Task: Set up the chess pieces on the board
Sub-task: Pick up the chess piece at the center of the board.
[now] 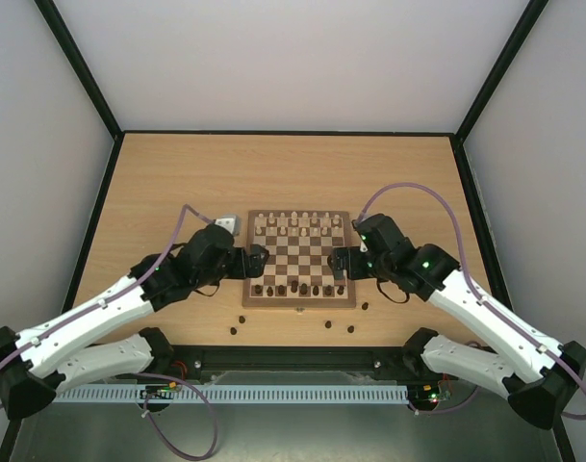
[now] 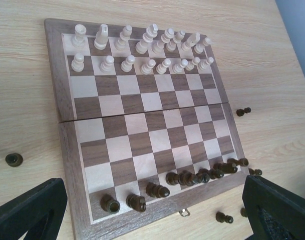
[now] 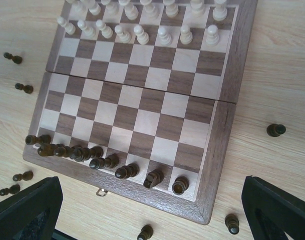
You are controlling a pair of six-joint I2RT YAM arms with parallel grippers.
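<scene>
The board (image 1: pixel 299 300) lies at the table's middle, its clasp on the near edge. Cream chess pieces (image 1: pixel 299 225) fill its two far rows. Dark pieces (image 1: pixel 302 288) stand in its nearest row only. Several dark pawns (image 1: pixel 329 324) lie loose on the table near the board's front. My left gripper (image 1: pixel 258 258) is open and empty over the board's left rim. My right gripper (image 1: pixel 339 260) is open and empty over its right rim. In the left wrist view the board (image 2: pixel 67 107) and dark row (image 2: pixel 185 178) show between the open fingers (image 2: pixel 29 210). In the right wrist view the dark row (image 3: pixel 126 171) does too.
A small grey part of my left arm shows left of the board's far corner. Loose pawns lie on the table at both sides: in the left wrist view one (image 2: pixel 14 159) to the left and one (image 2: pixel 243 111) to the right, and in the right wrist view one (image 3: pixel 276 130) and another (image 3: pixel 232 223).
</scene>
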